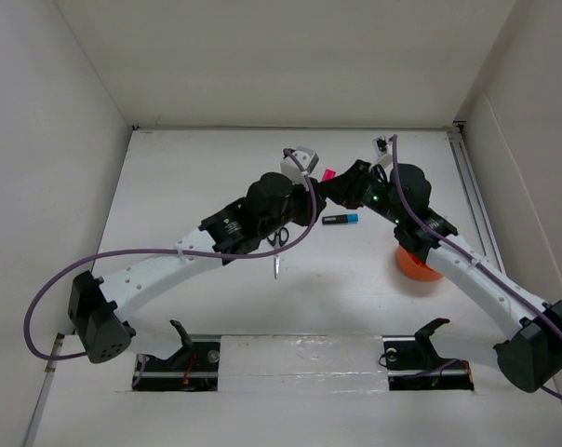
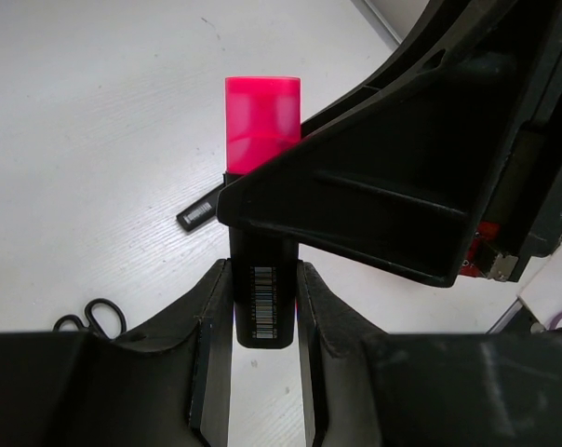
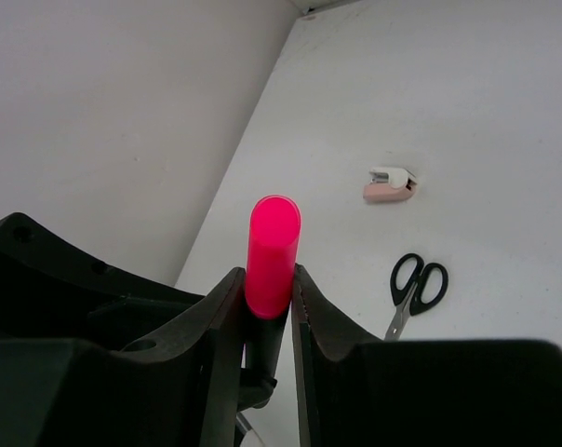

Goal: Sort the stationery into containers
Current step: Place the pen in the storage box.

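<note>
left arm (image 1: pixel 169 265): jaws pinching the black barrel of the pink-capped marker (image 2: pixel 262 121).
marker: held off the surface mid-table, its long axis bridging both sets of jaws, cap towards the right arm.
right arm (image 1: pixel 476 279): jaws pressed on the pink cap.
orange tub (image 1: pixel 416 264): beneath the right forearm, so the right arm is nearer.
views: only the top view shows the tub; only the right wrist shows the pink-white eraser (image 3: pixel 390 183).

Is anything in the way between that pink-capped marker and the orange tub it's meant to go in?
Nothing visible blocks it. The left gripper and right gripper both grip the pink marker; a blue-capped marker lies flat on the table between, and the right arm overhangs the orange tub.
</note>
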Robot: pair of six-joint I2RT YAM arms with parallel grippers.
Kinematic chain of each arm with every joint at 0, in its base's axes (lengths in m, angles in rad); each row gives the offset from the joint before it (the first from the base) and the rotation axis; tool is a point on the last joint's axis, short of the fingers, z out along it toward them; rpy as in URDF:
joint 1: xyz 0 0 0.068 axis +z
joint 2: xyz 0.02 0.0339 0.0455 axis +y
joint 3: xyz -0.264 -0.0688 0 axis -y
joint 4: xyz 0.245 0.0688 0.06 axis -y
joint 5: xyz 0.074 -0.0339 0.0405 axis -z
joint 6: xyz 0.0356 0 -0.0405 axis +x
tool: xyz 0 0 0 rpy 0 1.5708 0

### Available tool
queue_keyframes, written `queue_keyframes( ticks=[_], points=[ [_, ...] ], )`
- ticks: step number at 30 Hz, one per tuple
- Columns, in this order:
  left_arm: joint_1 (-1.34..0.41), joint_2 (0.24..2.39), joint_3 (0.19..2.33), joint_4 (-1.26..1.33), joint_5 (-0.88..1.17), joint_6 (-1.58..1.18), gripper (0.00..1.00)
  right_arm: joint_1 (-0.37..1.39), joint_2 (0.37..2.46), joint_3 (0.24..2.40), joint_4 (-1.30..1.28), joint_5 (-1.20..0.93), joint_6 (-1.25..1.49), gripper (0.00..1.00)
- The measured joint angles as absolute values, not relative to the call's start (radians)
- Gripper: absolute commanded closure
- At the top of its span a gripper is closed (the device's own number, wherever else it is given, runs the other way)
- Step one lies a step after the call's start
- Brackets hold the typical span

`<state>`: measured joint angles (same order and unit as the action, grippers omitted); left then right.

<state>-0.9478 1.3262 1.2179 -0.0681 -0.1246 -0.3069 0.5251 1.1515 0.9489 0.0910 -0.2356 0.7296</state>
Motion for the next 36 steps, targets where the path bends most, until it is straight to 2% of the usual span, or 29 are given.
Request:
queue_keyframes(
  ticks=[1,4,7,8,9,13,19,25,32,36],
  points=[
    [-0.947,1.326,1.216,-0.068,-0.125,-0.305,1.00,0.525,1.155,0.949,0.091,-0.235,0.730,1.00],
    [-0.947,1.326,1.208,-0.069,-0.131,-0.300,1.00,0.525,1.166,0.949,0.092,-0.235,0.723,1.00],
    [-0.946,1.327,1.206,-0.079,-0.138,-0.297,0.57,0.530,1.171,0.949,0.093,-0.228,0.698,1.00],
    [-0.946,1.327,1.206,-0.080,-0.140,-0.307,0.20,0.530,1.168,0.949,0.093,-0.220,0.680,1.00],
    [-0.947,1.326,1.206,-0.083,-0.140,-0.296,0.00,0.525,1.161,0.949,0.090,-0.201,0.656,1.00],
    [-0.950,1.316,1.206,-0.130,-0.173,-0.338,0.00,0.443,1.105,0.949,0.060,-0.097,0.577,1.00],
    [-0.950,1.263,1.260,-0.350,-0.322,-0.448,0.00,0.373,1.029,0.951,-0.059,0.255,0.522,1.00],
    [-0.922,1.133,1.282,-0.603,-0.522,-0.569,0.00,0.371,1.141,1.011,-0.262,0.616,0.565,1.00],
    [-0.855,0.959,1.103,-0.685,-0.635,-0.634,0.00,0.356,1.203,1.057,-0.451,0.885,0.669,1.00],
    [-0.855,0.987,1.060,-0.715,-0.655,-0.656,0.00,0.321,1.193,1.060,-0.494,0.954,0.698,1.00]
  ],
)
